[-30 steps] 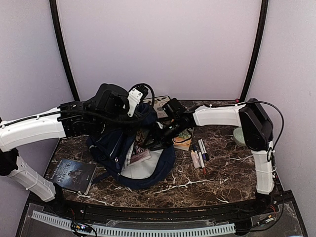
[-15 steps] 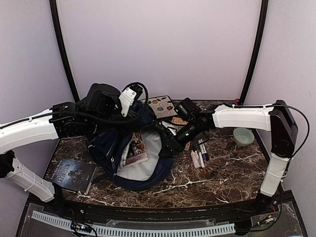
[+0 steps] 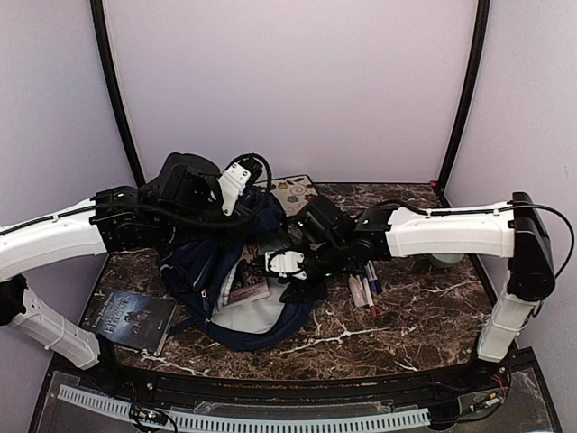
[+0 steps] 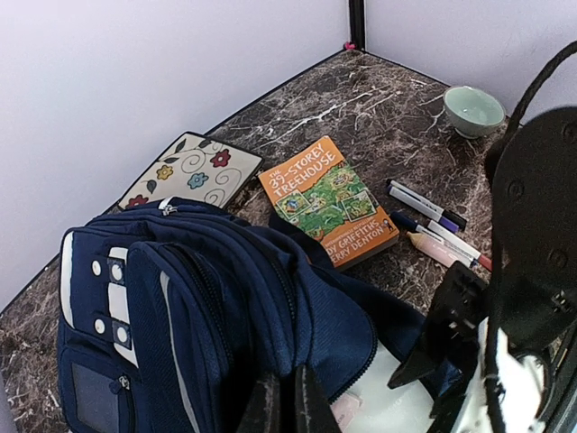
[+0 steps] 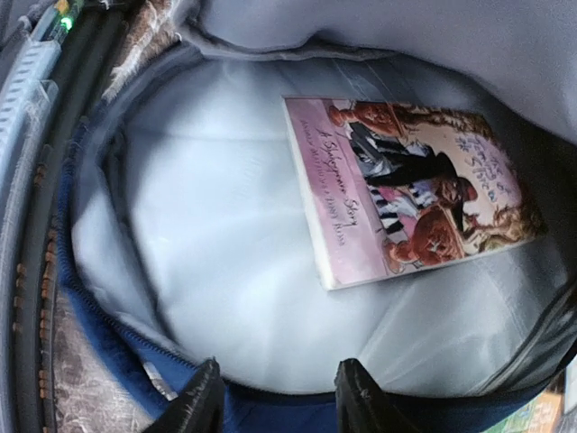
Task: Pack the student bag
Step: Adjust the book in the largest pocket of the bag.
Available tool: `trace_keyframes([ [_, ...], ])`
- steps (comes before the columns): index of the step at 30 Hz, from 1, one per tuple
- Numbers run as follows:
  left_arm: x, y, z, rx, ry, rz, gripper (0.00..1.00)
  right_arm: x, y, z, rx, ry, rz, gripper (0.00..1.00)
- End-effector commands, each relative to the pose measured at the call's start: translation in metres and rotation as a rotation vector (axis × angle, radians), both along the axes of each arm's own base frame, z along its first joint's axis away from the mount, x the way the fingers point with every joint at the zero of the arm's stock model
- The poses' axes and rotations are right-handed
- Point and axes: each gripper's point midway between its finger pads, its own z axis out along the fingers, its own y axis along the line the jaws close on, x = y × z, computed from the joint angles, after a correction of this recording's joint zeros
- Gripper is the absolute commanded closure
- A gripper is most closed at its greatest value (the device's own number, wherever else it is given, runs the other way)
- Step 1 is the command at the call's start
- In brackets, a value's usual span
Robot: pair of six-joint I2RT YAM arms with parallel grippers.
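Spreading across the left-centre of the dark brown marble-pattern table [image 3: 406, 334], 1 large navy-blue fabric backpack [image 3: 207, 271] lies between the 2 arms. Its zipped front pockets with white patches face the left side of the table, and its mouth gapes wide toward the near edge to show pale grey lining. The left gripper [image 4: 288, 401] has its 2 fingers pressed close together on the blue fabric at the backpack's upper rim, holding that edge raised. The right gripper [image 5: 279, 397] hangs over the opening with its fingers spread apart and nothing between them. There are 4 flat books. 1 pink paperback with drawn figures [image 5: 406, 180] lies inside the backpack on the lining. 1 dark-covered book [image 3: 131, 317] lies at the near left of the table, apart from the backpack. 1 orange paperback with a green treehouse picture [image 4: 329, 198] lies just beside the backpack on its right. 1 cream cover with flowers and swirls [image 4: 189, 170] lies behind the backpack by the back wall. 1 small pale green bowl [image 4: 475, 108] stands near the far right corner. At least 4 marker pens [image 4: 428, 225] lie side by side next to the orange paperback, 1 of them pink.
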Motion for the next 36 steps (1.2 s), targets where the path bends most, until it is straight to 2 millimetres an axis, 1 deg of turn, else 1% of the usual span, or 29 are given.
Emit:
trace_keyframes([
  [1, -0.002, 0.003, 0.062, -0.165, -0.095, -0.012, 1.0, 0.038, 0.027, 0.006, 0.01, -0.253, -0.021, 0.52],
  [2, -0.003, 0.002, 0.062, -0.166, -0.093, -0.016, 1.0, 0.041, 0.032, 0.004, 0.013, -0.266, -0.028, 0.52],
  [5, -0.004, 0.001, 0.06, -0.163, -0.084, -0.024, 1.0, 0.041, 0.044, -0.006, -0.003, -0.286, -0.002, 0.5],
  [12, -0.005, -0.003, 0.063, -0.167, -0.08, -0.042, 1.0, 0.035, 0.053, -0.032, -0.028, -0.3, 0.058, 0.48],
  [17, -0.004, -0.005, 0.063, -0.164, -0.081, -0.046, 1.0, 0.018, 0.058, -0.038, -0.026, -0.272, 0.128, 0.45],
  [19, -0.004, -0.006, 0.062, -0.164, -0.079, -0.05, 1.0, 0.02, 0.062, -0.037, -0.003, -0.305, 0.109, 0.42],
  [23, -0.006, -0.009, 0.064, -0.165, -0.075, -0.065, 1.0, 0.034, 0.073, -0.043, -0.005, -0.388, 0.071, 0.41],
  [25, -0.006, -0.01, 0.066, -0.167, -0.072, -0.07, 1.0, 0.039, 0.075, -0.052, -0.028, -0.408, 0.07, 0.43],
  [28, -0.008, -0.01, 0.067, -0.17, -0.069, -0.078, 1.0, 0.052, 0.079, -0.056, -0.037, -0.456, 0.04, 0.49],
  [30, -0.009, -0.009, 0.067, -0.172, -0.065, -0.079, 1.0, 0.066, 0.08, -0.052, -0.027, -0.488, -0.008, 0.52],
  [36, -0.012, -0.01, 0.064, -0.177, -0.05, -0.089, 1.0, 0.118, 0.077, -0.024, 0.059, -0.548, -0.198, 0.64],
])
